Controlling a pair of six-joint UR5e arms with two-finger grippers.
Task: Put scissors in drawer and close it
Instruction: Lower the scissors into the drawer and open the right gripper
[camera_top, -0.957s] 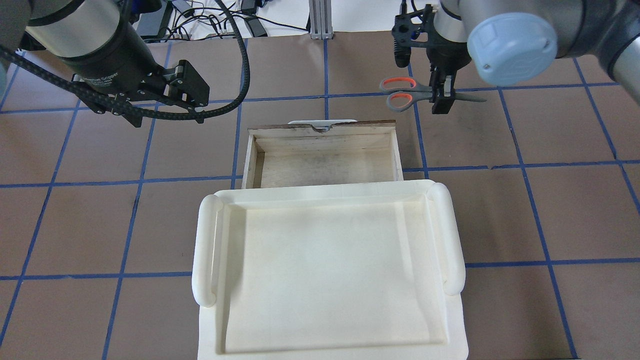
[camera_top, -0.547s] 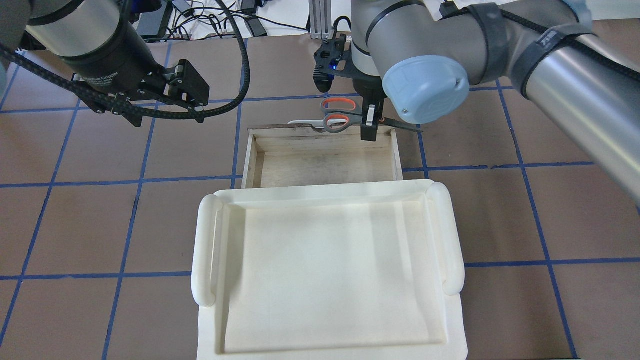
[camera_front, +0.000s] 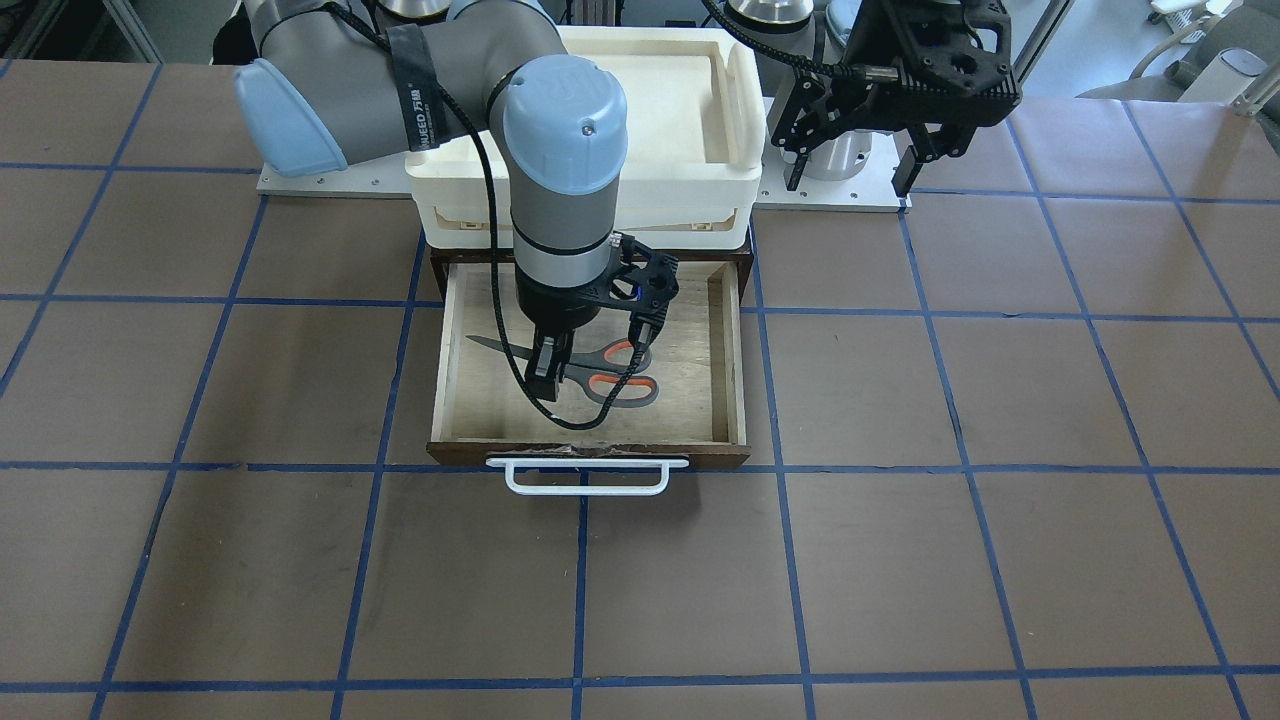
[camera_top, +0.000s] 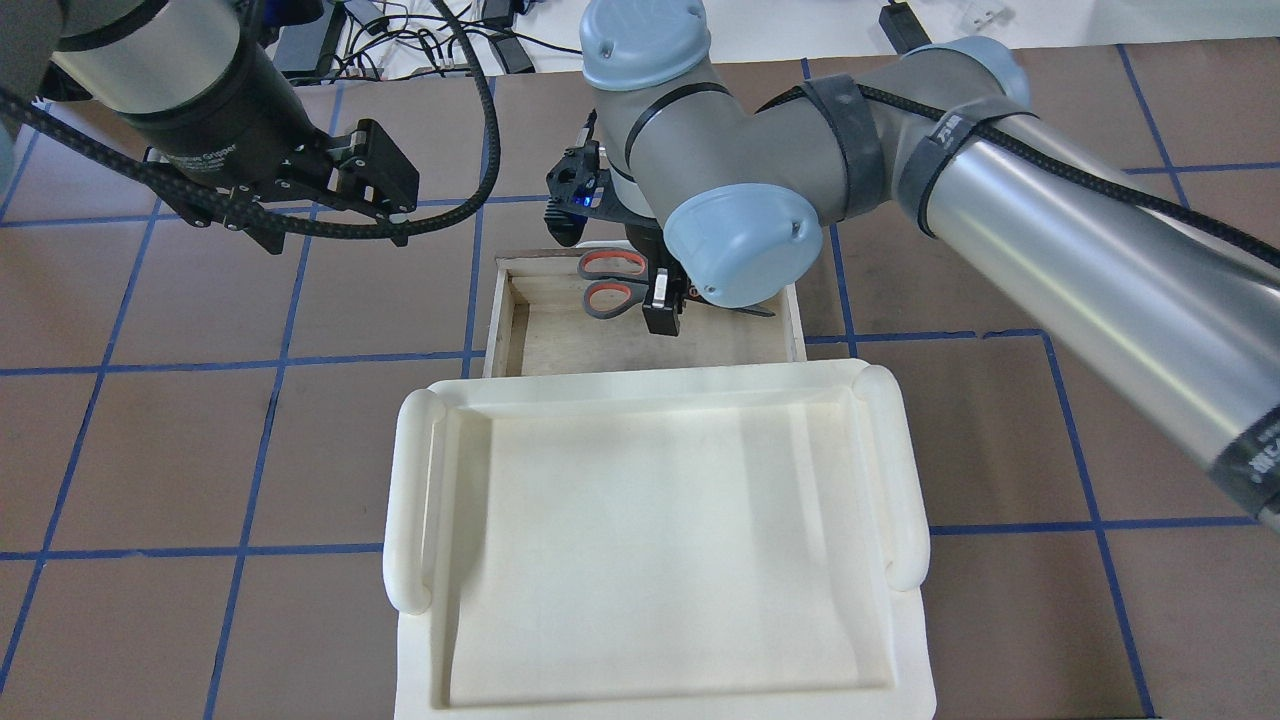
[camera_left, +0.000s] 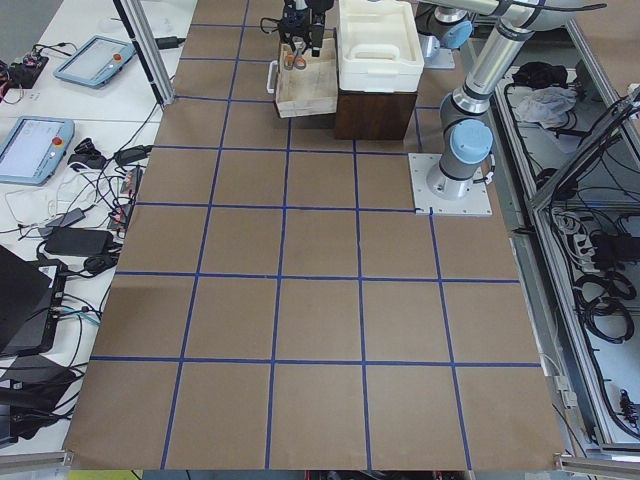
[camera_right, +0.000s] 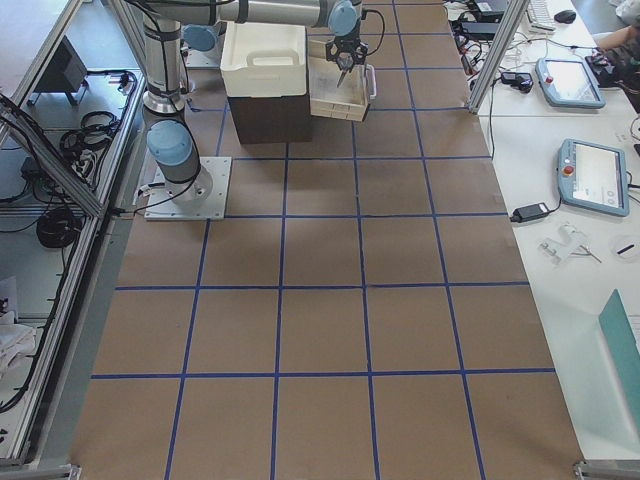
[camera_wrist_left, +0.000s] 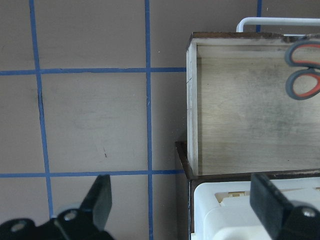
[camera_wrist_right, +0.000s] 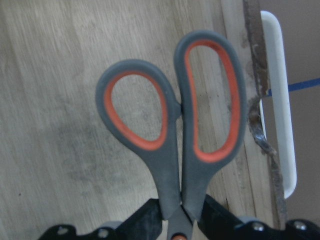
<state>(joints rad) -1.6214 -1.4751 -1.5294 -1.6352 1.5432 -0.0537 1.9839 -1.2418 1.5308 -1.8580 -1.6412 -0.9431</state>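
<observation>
Right wrist-mounted shows scissors (camera_wrist_right: 171, 170) with grey handles, orange-red-lined loops.

right gripper (camera_front: 541, 380): swung from 1 o'clock of the drawer (camera_top: 512, 318) towards 8 o'clock, ending above its inside.
scissors (camera_wrist_right: 172, 165): travelled clamped, from over the table (camera_top: 150, 450) to inside the drawer's walls.

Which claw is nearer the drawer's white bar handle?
Right. The right claw hangs over the open drawer gripping the scissors, close behind the white bar handle; the left claw is open, off beyond the drawer's back corner.
</observation>
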